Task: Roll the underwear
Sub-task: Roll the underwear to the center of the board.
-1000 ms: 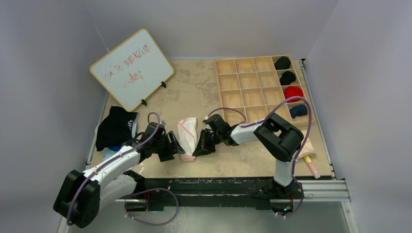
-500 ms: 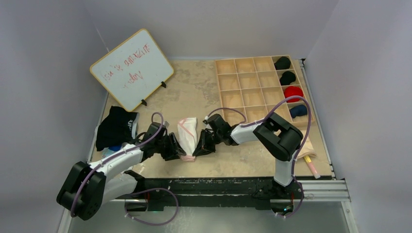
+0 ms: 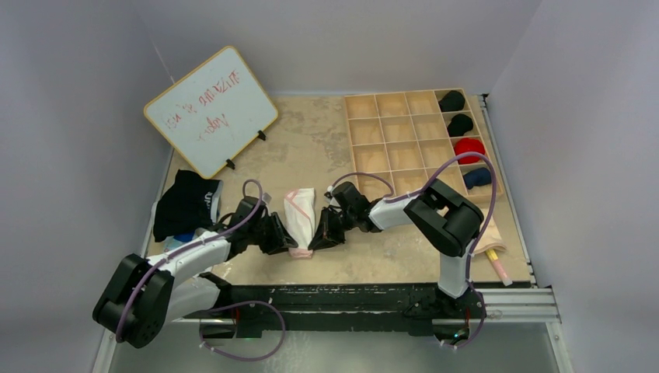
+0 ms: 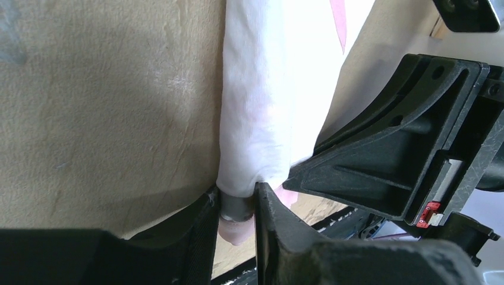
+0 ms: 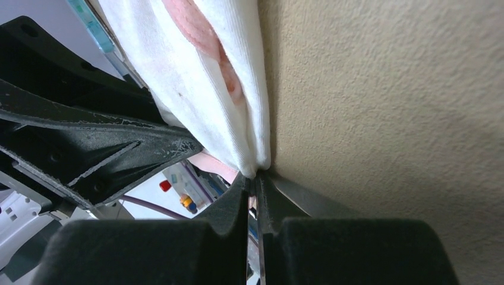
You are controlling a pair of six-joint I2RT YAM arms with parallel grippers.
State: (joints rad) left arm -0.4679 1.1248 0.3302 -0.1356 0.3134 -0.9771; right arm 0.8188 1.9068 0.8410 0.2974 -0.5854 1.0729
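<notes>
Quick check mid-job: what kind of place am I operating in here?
Probably a robot test cell, not a home: plain white walls box in a worn beige tabletop, with a handwritten whiteboard propped up and a wooden compartment tray.

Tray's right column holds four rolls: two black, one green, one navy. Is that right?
No. In the top view the tray has two black rolls, a red roll, not a green one, and a navy roll in its right column.

You're looking at white underwear (image 3: 299,216) with pink trim on a mottled tan table (image 3: 311,148). The whiteboard (image 3: 210,109) carries red writing.
</notes>
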